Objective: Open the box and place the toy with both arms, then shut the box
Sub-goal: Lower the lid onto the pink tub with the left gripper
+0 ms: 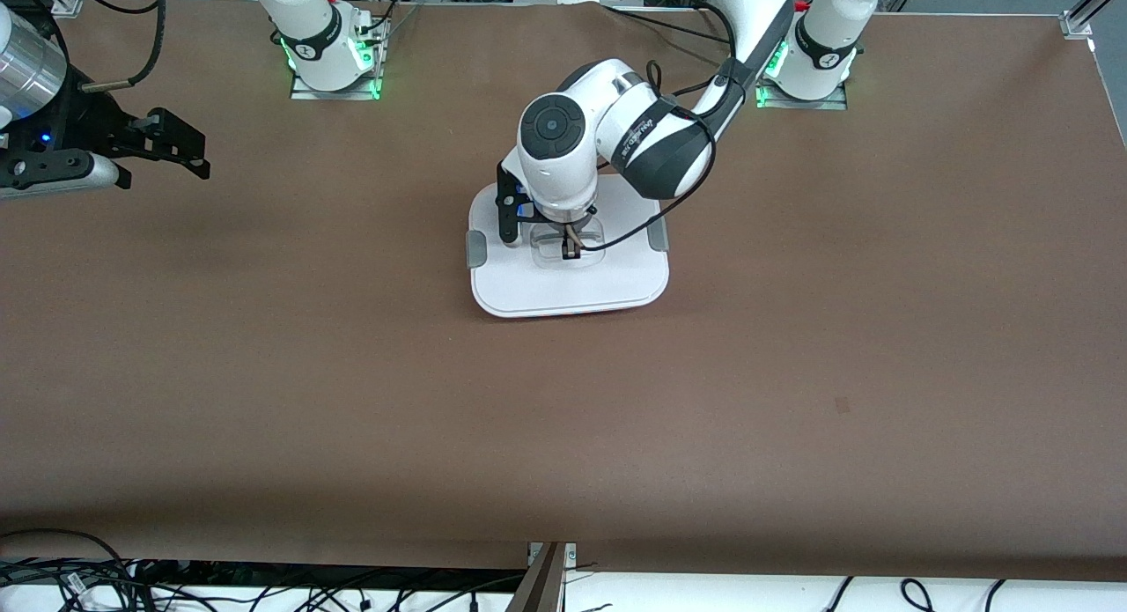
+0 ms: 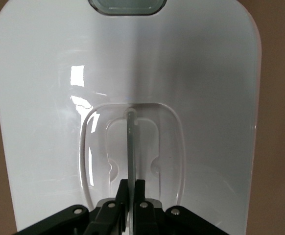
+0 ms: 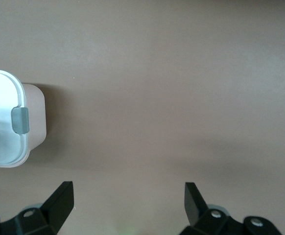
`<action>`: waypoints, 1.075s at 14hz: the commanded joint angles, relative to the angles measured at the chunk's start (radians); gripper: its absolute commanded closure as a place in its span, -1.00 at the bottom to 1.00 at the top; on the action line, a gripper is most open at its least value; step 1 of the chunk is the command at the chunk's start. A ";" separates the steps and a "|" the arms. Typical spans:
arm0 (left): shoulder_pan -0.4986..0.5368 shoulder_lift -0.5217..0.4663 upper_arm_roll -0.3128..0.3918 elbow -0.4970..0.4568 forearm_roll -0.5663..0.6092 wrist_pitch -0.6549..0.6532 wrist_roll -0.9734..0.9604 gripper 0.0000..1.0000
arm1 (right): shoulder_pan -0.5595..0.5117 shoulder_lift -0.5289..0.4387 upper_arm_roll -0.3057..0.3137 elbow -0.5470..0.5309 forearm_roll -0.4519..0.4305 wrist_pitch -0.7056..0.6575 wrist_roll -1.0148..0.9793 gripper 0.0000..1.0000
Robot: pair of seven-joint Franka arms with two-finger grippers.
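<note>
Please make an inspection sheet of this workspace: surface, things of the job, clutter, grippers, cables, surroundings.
Surface: brown table, one small dark mark.
Job's things: box mid-table, white lid on it, grey clips at both ends; toy not seen.
Clutter: nothing seen.
Grippers: left gripper down at the lid's clear handle, fingers shut on it; right gripper open, waiting over the right arm's end of the table.
Cables: black cable hangs over the lid.
Surroundings: loose cables below the table's near edge.

Brown table [image 1: 792, 401] with small dark mark; black cables [image 1: 132, 581] along camera-side edge.
</note>
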 commanded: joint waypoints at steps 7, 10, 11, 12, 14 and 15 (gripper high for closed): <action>0.024 -0.025 0.018 0.032 -0.065 -0.019 0.010 -1.00 | -0.004 0.005 0.002 0.017 -0.003 -0.013 0.013 -1.00; 0.096 -0.022 0.018 0.067 -0.108 -0.016 0.007 -1.00 | -0.004 0.005 0.002 0.019 -0.003 -0.013 0.013 -1.00; 0.120 -0.024 0.018 0.074 -0.123 -0.016 0.004 -1.00 | -0.004 0.005 0.002 0.019 -0.002 -0.012 0.013 -1.00; 0.143 -0.024 0.018 0.075 -0.129 -0.016 -0.010 -1.00 | -0.004 0.005 0.002 0.019 -0.002 -0.012 0.013 -1.00; 0.192 -0.019 0.019 0.106 -0.129 -0.016 -0.065 -1.00 | -0.004 0.005 0.002 0.019 -0.002 -0.012 0.013 -1.00; 0.214 -0.013 0.021 0.124 -0.125 -0.016 -0.082 -1.00 | -0.004 0.005 0.002 0.019 -0.002 -0.012 0.011 -1.00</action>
